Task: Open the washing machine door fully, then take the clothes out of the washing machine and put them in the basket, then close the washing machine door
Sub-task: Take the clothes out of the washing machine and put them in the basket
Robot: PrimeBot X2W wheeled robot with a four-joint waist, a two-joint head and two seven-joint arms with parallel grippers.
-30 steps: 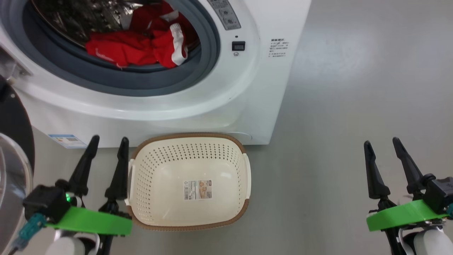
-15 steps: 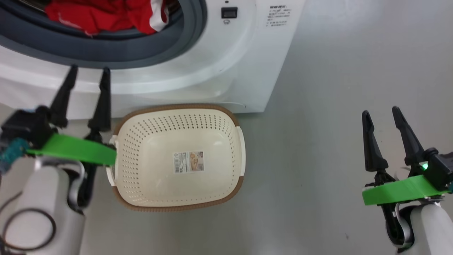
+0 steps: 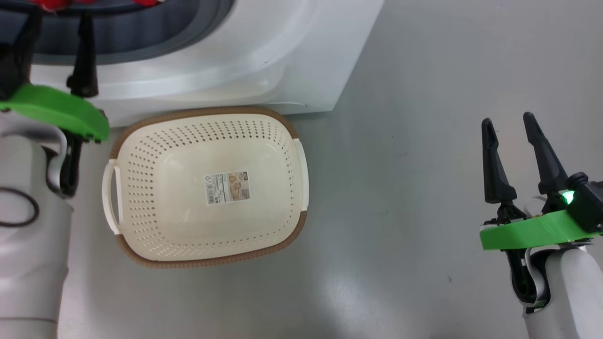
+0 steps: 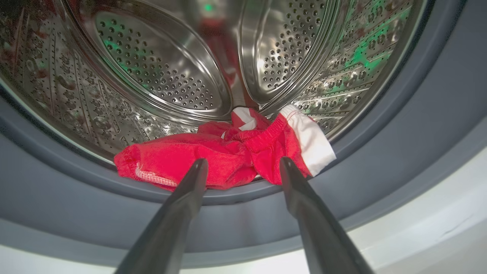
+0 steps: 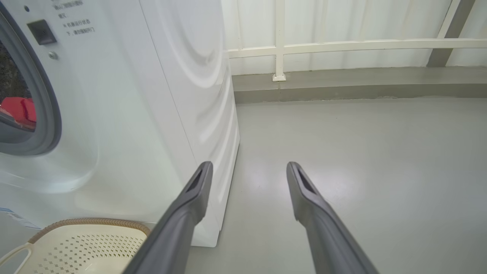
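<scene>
The washing machine [image 3: 264, 61] stands with its mouth uncovered; its door is out of view. In the left wrist view the clothes [image 4: 228, 160], a red bundle with white trim, lie at the drum's front lip on the grey gasket [image 4: 76, 190]. My left gripper [image 4: 241, 163] is open, its fingertips just short of the bundle, one on each side of its middle. In the head view the left gripper [image 3: 59, 14] is up at the gasket. The basket [image 3: 207, 262] sits on the floor against the machine's front, with just its paper label inside. My right gripper [image 3: 507, 120] hangs open over bare floor, far right of the basket.
Grey floor [image 3: 424, 212] stretches to the right of the machine and basket. In the right wrist view a white railed wall [image 5: 342, 45] with a grey skirting runs behind the machine [image 5: 152, 114], and the basket's corner [image 5: 87, 243] shows at the lower left.
The head camera has shifted, sliding the machine up, partly out of view. My left gripper has gone from beside the basket up to the drum's mouth. The right gripper has moved a short way.
</scene>
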